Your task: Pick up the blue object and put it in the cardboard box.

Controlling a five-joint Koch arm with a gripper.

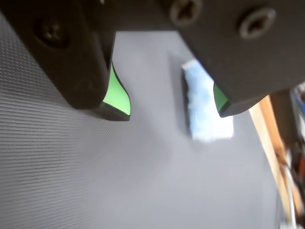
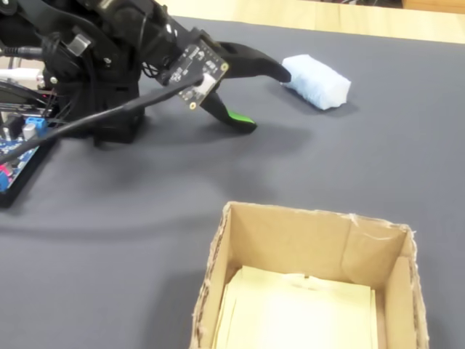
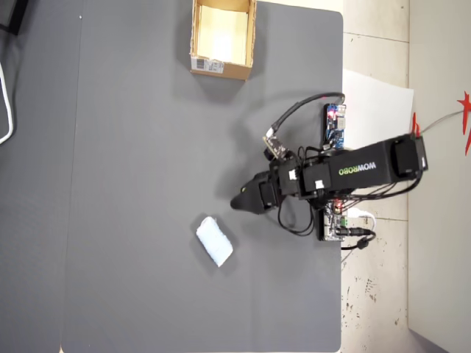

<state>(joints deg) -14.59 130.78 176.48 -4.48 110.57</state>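
The blue object is a pale blue-white spongy block lying on the dark grey mat. In the overhead view the blue object lies a little below and left of my gripper. My gripper is open, and its upper finger tip is just short of the block's near end. In the wrist view the blue object shows between the green-padded jaws, close to the right one, with my gripper above the mat and nothing held. The cardboard box stands open at the far top, and its rim fills the foreground.
Circuit boards and wiring sit at the mat's right edge by the arm's base. A blue board lies at the left in the fixed view. Wooden table edge borders the mat.
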